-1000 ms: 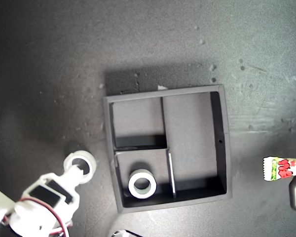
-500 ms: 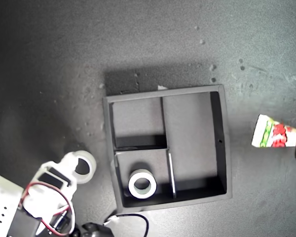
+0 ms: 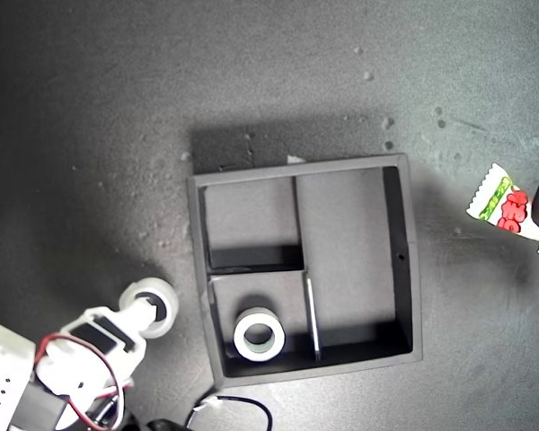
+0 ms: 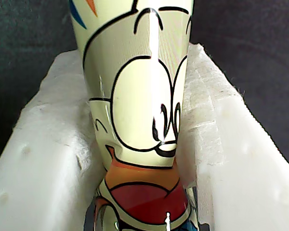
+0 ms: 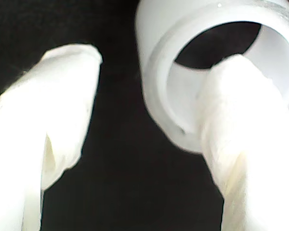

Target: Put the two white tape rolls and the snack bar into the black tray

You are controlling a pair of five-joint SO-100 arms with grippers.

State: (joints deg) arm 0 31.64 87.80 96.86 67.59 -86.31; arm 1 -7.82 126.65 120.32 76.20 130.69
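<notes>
While the snack bar is clenched lengthwise between the pads of my first gripper, beyond the long-compartment side of the black tray, the loose tape roll is hooked through its hole by one finger of my second gripper, jaws parted, just outside the opposite wall, next to the compartment holding the other roll.
</notes>
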